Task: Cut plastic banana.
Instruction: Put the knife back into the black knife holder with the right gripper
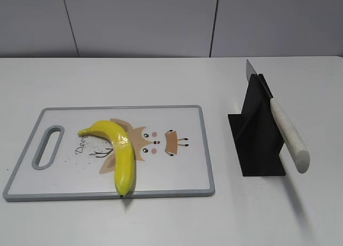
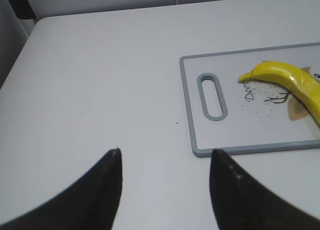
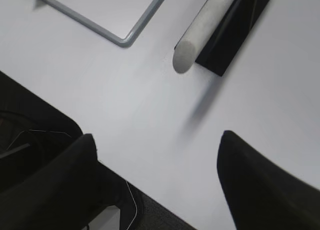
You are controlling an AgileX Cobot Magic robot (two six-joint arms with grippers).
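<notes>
The yellow plastic banana lies curved on a white cutting board with a grey rim, its dark tip at the board's front edge. It also shows in the left wrist view. A knife with a white handle rests slanted in a black stand, handle toward the front; the handle shows in the right wrist view. My left gripper is open and empty over bare table, left of the board's front corner. My right gripper is open and empty near the table's front edge, short of the knife.
The board has a slot handle at its left end and a cartoon print in the middle. The white table ends at a grey wall behind. In the right wrist view the table's front edge and dark floor lie below.
</notes>
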